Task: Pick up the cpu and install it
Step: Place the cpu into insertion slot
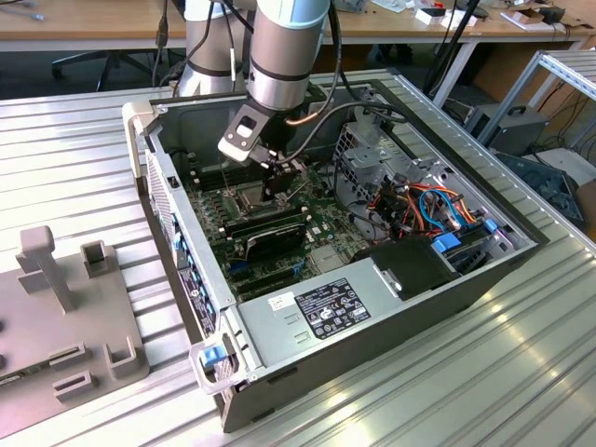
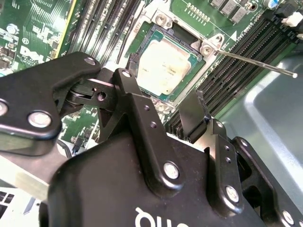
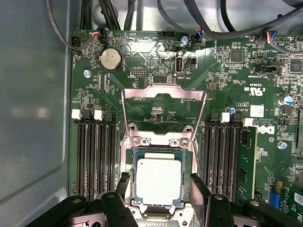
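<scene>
The cpu [image 3: 158, 181], a small square chip with a dull silver top, lies flat in the dark socket on the green motherboard [image 3: 236, 75]; the second wrist view shows the cpu [image 2: 163, 66] from a slant. My gripper [image 3: 160, 179] hovers just above it, open, with one black finger [image 3: 124, 182] on each side and a gap between each and the chip. The shiny retention frame [image 3: 163, 113] is swung open beyond the socket. In the exterior view my gripper [image 1: 279, 186] reaches down into the open computer case [image 1: 391, 326].
Black memory slots [image 3: 97, 156] flank the socket on both sides, and a thin metal lever [image 2: 255, 64] sticks out beside it. Cables [image 1: 419, 200], a drive cage and the power supply [image 1: 326, 312] crowd the case. A grey fixture [image 1: 65, 317] stands on the table at the exterior view's left.
</scene>
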Available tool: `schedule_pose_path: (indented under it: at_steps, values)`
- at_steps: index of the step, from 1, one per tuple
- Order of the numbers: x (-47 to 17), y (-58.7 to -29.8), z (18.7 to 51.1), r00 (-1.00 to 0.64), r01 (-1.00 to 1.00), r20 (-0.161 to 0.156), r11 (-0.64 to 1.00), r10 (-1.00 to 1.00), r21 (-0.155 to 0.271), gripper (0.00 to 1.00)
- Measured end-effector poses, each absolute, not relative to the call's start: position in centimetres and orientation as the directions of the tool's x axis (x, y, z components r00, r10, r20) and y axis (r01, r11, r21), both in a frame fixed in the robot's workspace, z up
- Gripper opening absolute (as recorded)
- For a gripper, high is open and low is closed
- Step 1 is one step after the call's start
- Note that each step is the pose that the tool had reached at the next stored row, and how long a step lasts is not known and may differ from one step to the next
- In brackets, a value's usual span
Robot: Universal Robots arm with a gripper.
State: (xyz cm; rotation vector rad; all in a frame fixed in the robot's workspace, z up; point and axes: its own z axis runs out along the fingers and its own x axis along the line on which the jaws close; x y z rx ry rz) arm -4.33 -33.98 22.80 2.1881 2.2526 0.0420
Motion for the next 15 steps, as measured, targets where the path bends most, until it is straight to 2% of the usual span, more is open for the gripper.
schedule_pose_path:
  at_steps: [15]
  values:
    - [-4.33,-33.98,23.65,-0.029,0.999,0.016,0.029,0.999,0.020,0.62]
